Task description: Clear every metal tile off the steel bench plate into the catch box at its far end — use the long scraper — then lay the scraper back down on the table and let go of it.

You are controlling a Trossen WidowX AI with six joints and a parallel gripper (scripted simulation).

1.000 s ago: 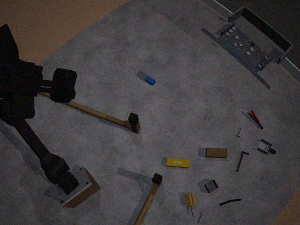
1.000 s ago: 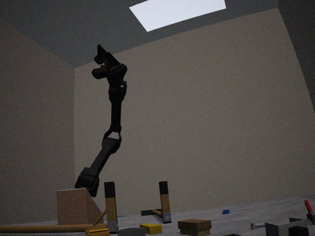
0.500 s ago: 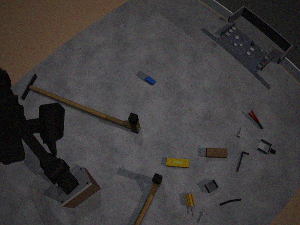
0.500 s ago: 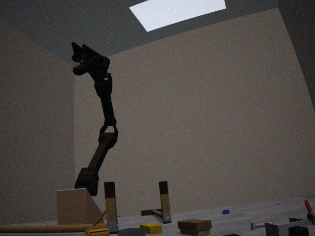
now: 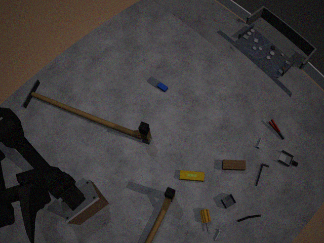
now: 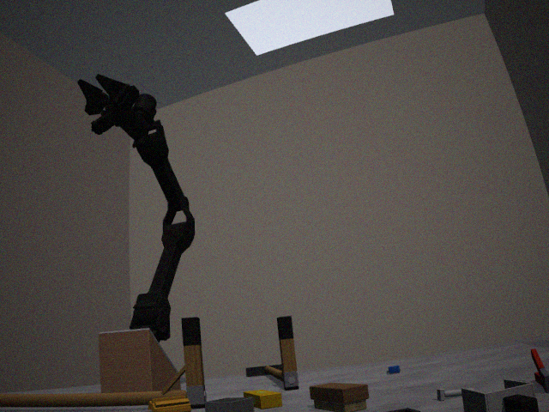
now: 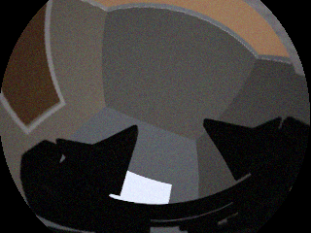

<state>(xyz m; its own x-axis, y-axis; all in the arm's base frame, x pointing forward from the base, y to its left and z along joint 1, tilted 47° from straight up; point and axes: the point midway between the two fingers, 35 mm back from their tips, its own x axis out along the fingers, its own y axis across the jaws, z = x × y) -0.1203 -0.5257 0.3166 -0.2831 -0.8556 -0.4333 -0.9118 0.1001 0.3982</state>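
The long scraper lies on the table, its dark crosspiece at the far left and a black-topped wooden block standing at its other end. The steel bench plate is at the top right in the top view. Several pale tiles, one of them a round tile, lie scattered on it. The catch box adjoins its far side; I see no tiles in the visible part of its floor. My gripper is open and empty, high above the table, pointing up and away from the scraper.
A second wooden-handled tool lies near the front. A yellow block, a brown block, a blue block and red-handled pliers lie around the table. The arm stands on a wooden base.
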